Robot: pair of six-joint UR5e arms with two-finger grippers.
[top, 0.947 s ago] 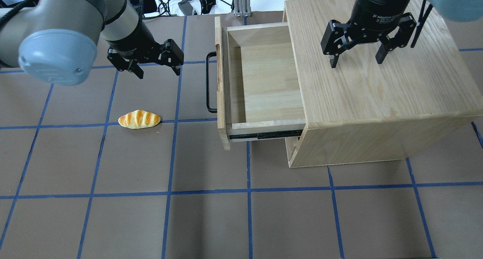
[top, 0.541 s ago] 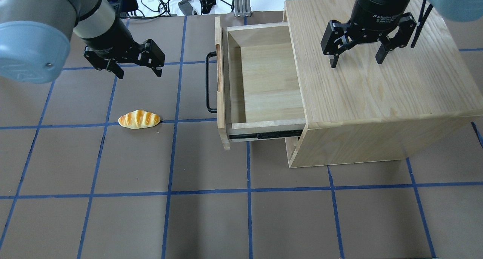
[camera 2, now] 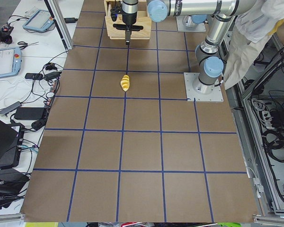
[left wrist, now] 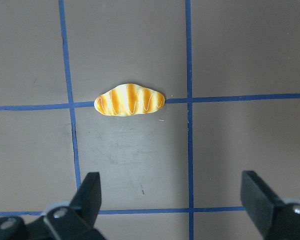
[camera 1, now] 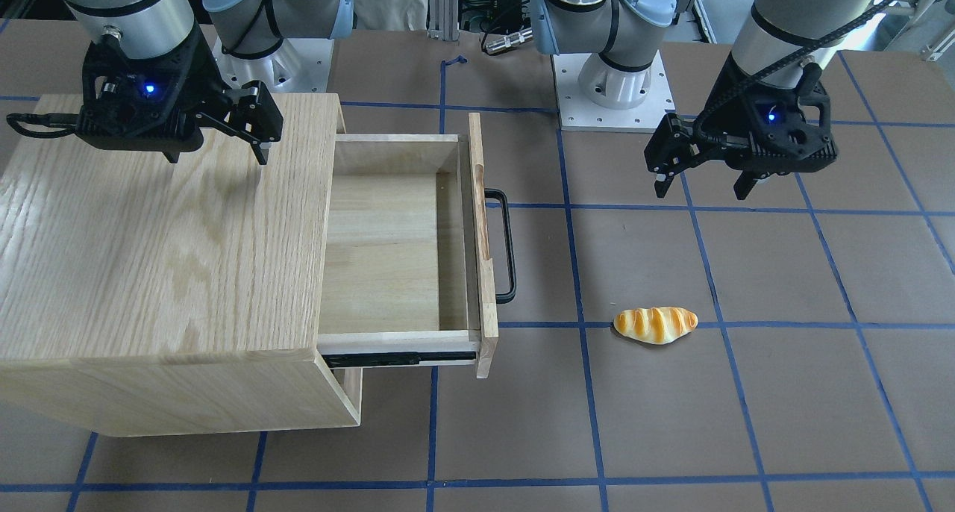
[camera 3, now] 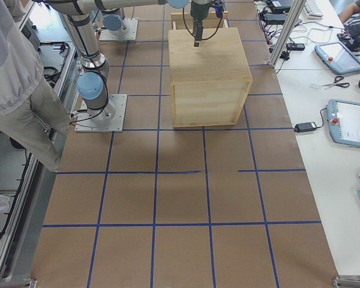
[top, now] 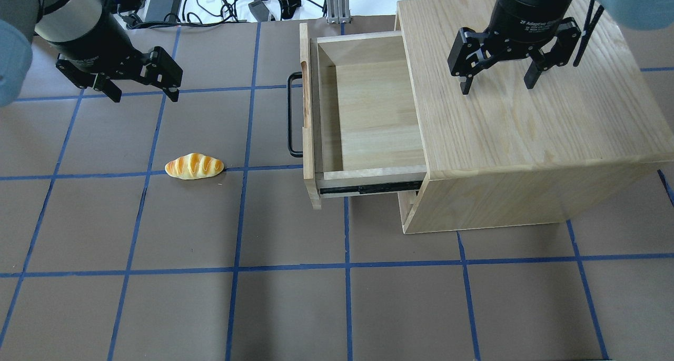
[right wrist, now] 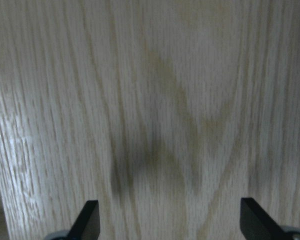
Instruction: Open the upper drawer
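The upper drawer is pulled far out of the oak cabinet and is empty; its black bar handle faces the robot's left. It also shows in the front-facing view. My left gripper is open and empty, well left of the handle, above the table; in the front-facing view it hangs at the right. My right gripper is open and empty just above the cabinet top, which fills the right wrist view.
A toy bread roll lies on the brown table left of the drawer; it also shows in the left wrist view. Cables and boxes lie along the far edge. A person stands by the robot's base.
My left gripper has moved left, away from the drawer handle, still open. The drawer and my right gripper have not moved.
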